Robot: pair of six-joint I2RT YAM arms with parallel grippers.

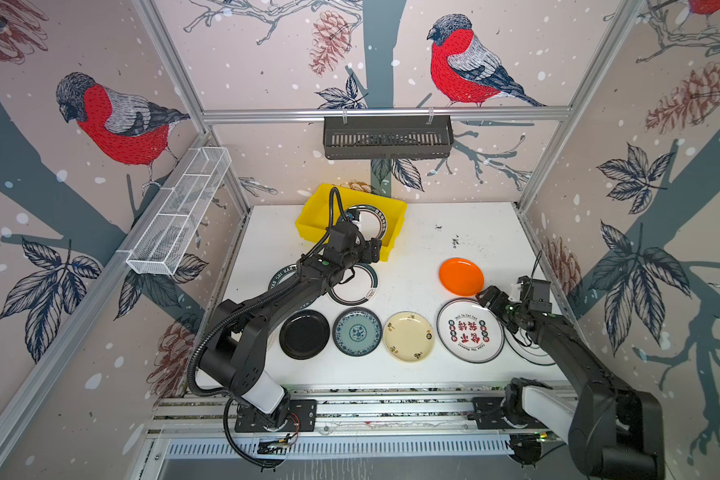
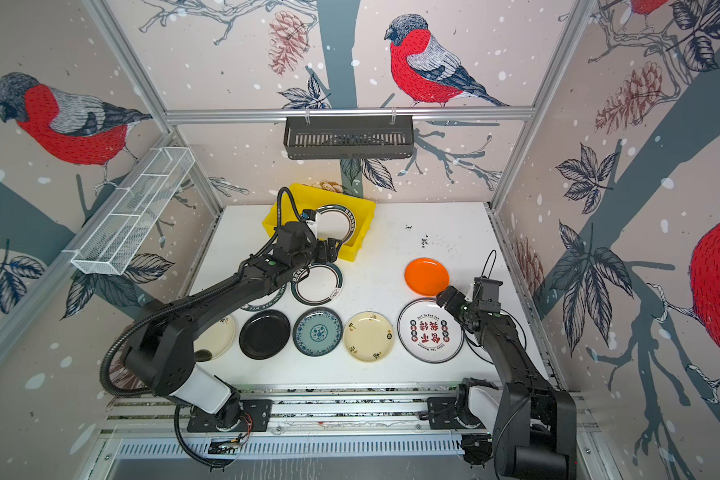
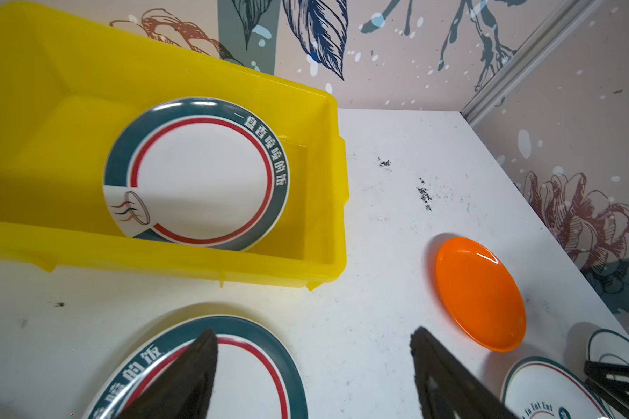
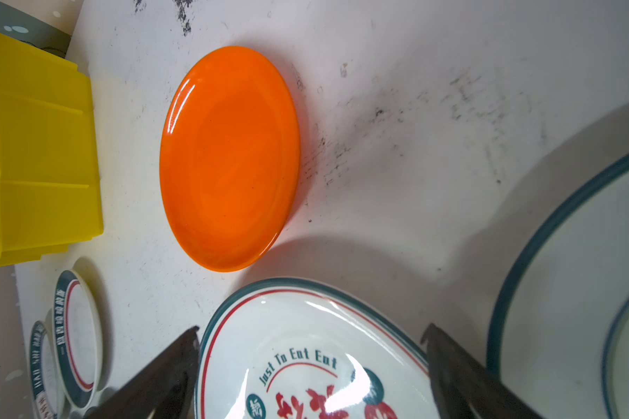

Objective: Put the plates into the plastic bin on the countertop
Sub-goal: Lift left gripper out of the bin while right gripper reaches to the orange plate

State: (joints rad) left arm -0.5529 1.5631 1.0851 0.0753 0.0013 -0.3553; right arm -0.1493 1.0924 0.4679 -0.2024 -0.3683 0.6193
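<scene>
The left gripper (image 3: 315,332) is hovering, jaws apart, just near of the far bin (image 3: 124,255) holding one lettered plate (image 3: 204,181), while the right gripper (image 4: 313,328) is hanging spread over the red-character plate (image 4: 305,366) at right.

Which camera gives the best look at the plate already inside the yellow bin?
The left wrist view: the plate in the yellow bin shows nearly whole, rim lettering readable. In both top views the left arm covers part of the plate. The right wrist view shows only the bin's outer wall.
</scene>
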